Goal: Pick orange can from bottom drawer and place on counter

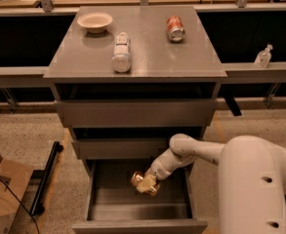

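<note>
The bottom drawer (108, 209) is pulled open, showing its shallow grey tray. My gripper (149, 181), at the end of the white arm reaching in from the right, is shut on the orange can (140, 181), a shiny golden-orange can. It holds the can tilted, well above the drawer floor near the middle. The grey counter (147, 57) lies above the drawers.
On the counter are a pale bowl (94, 21) at the back left, a white bottle (121, 52) lying down and a red-and-white can (174, 28) on its side. The middle drawer front (118, 148) overhangs the open drawer. A cardboard box (1, 194) and a black bar (46, 179) are on the floor at left.
</note>
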Controlling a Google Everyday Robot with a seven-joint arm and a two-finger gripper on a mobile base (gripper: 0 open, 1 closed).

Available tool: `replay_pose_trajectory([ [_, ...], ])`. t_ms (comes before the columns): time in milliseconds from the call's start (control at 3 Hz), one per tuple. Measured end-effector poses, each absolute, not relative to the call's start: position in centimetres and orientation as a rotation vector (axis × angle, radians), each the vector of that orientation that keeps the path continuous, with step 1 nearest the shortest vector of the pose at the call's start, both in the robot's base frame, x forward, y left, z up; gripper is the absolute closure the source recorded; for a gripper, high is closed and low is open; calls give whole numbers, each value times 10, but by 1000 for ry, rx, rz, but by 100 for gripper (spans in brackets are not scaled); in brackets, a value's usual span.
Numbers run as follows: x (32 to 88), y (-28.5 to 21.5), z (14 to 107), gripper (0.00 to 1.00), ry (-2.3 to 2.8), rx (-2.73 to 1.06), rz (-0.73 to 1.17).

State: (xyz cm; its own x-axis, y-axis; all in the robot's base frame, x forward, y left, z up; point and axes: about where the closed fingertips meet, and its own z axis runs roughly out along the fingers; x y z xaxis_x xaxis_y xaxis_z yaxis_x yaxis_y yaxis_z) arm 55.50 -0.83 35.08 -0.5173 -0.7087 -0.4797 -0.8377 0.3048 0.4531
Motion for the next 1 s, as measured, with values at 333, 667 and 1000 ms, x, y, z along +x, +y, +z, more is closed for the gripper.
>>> replay_pose_trajectory([
  [333,525,-20,402,100,2397,-1428,1031],
  [667,486,-39,458,100,2462,-1377,969],
  [1000,448,-66,515,100,2533,-1322,877],
])
